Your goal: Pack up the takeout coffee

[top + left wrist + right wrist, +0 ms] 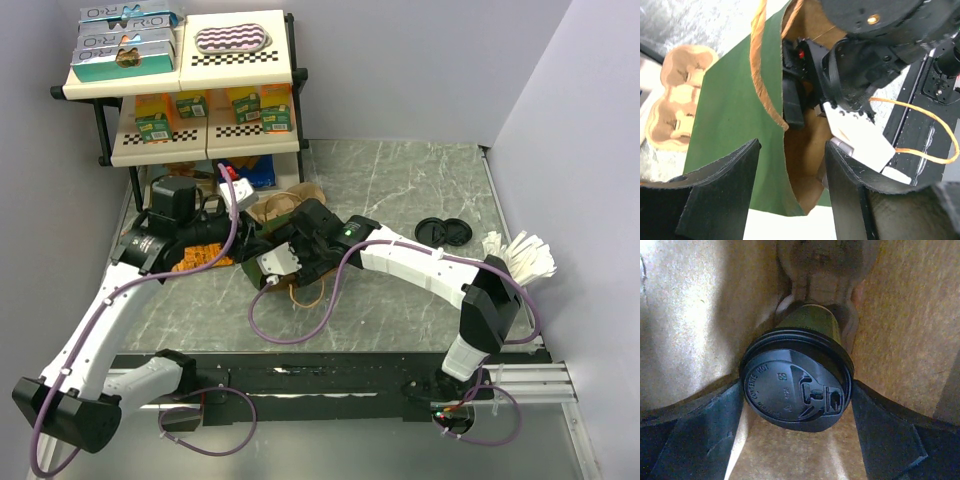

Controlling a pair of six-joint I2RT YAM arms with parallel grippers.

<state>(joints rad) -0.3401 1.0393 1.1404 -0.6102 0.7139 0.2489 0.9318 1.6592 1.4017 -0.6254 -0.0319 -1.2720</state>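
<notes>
I'm pinching the lidded takeout coffee (797, 382), centre frame inside the paper bag (690, 315), with my right tool (797, 392) while my left tool (792, 145) is hanging spread around the bag edge, so I reckon the unheld bag could be sagging and tipping the coffee on release.

- A grey marbled table (400, 180) is enclosed by plain pale walls (420, 60).
- A black-framed shelf rack (103, 130) with cream shelves is placed at its far left corner.
</notes>
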